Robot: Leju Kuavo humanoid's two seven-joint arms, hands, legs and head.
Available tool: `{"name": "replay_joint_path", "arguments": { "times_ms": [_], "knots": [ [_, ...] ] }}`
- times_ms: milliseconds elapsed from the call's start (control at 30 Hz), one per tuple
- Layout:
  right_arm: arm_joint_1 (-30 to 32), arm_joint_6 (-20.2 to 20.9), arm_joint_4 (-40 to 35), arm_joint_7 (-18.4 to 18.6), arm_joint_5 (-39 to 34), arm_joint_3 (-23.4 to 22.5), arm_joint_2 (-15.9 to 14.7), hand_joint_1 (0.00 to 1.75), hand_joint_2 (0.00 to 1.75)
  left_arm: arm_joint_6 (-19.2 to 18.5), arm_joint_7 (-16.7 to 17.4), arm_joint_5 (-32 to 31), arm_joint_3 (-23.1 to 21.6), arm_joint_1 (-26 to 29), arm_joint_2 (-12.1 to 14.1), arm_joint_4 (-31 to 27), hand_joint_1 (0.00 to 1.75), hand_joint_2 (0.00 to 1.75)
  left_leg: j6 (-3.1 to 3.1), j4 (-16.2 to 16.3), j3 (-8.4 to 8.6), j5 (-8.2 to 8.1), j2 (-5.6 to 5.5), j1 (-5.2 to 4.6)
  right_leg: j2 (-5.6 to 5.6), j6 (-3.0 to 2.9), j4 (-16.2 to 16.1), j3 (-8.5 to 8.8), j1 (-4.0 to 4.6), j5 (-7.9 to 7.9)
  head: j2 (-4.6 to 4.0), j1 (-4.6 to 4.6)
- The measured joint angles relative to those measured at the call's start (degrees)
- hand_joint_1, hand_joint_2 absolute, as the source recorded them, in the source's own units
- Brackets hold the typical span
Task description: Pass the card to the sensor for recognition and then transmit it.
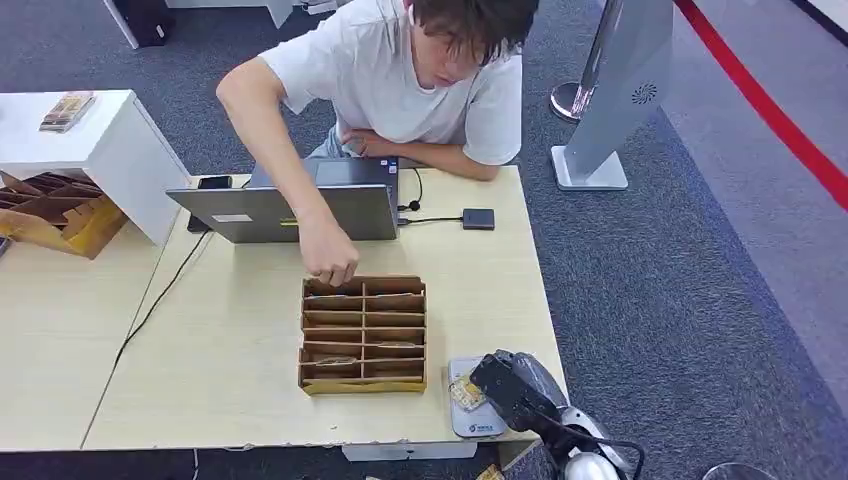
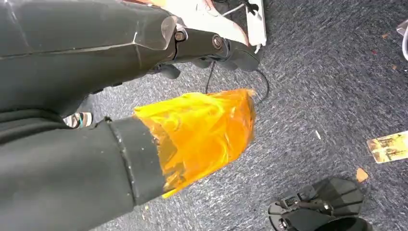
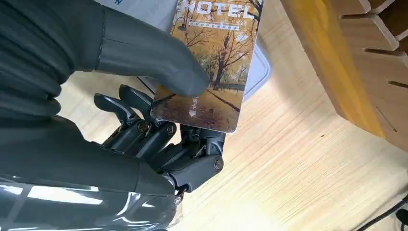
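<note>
My right hand (image 1: 512, 386) hovers at the table's near right corner and pinches a hotel card (image 1: 464, 392). In the right wrist view the card (image 3: 216, 62) shows autumn trees, with the thumb (image 3: 159, 57) pressing on its face and the fingers (image 3: 159, 134) curled beneath it. The card hangs just over the flat grey-white sensor pad (image 1: 480, 420), whose edge (image 3: 260, 72) shows behind the card. My left hand (image 2: 86, 53) hangs over the carpet holding nothing, its orange-taped thumb (image 2: 197, 134) apart from the dark fingers (image 2: 216, 48).
A wooden slotted card box (image 1: 363, 333) stands left of the sensor, and its side (image 3: 337, 62) is close to my right hand. A person's hand (image 1: 330, 262) reaches into the box's far end. A laptop (image 1: 290, 205) and a small black device (image 1: 478, 218) lie beyond. A loose card (image 2: 387, 147) lies on the floor.
</note>
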Motion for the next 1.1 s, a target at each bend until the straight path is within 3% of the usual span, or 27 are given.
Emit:
{"name": "replay_joint_path", "arguments": {
  "times_ms": [733,1100],
  "knots": [
    [-3.65,-2.32,4.85,6.75,13.99,0.79,2.99,1.75,1.75,-0.02,0.72,-0.02,0.04,-0.01,-0.02,0.02,0.00,0.00,-0.01,0.00,0.05,0.01,0.00,0.00,0.00,0.00,0.01,0.05,0.00,0.00,0.00,0.02],
    [-5.16,-2.29,6.97,6.86,15.82,0.79,4.33,1.75,1.75,-0.04,1.03,-0.15,0.04,-0.02,-0.02,0.02,0.00,0.00,-0.01,0.00,0.10,0.02,0.01,0.01,0.01,0.00,0.01,0.08,0.01,0.00,0.00,0.02]
  ]
}}
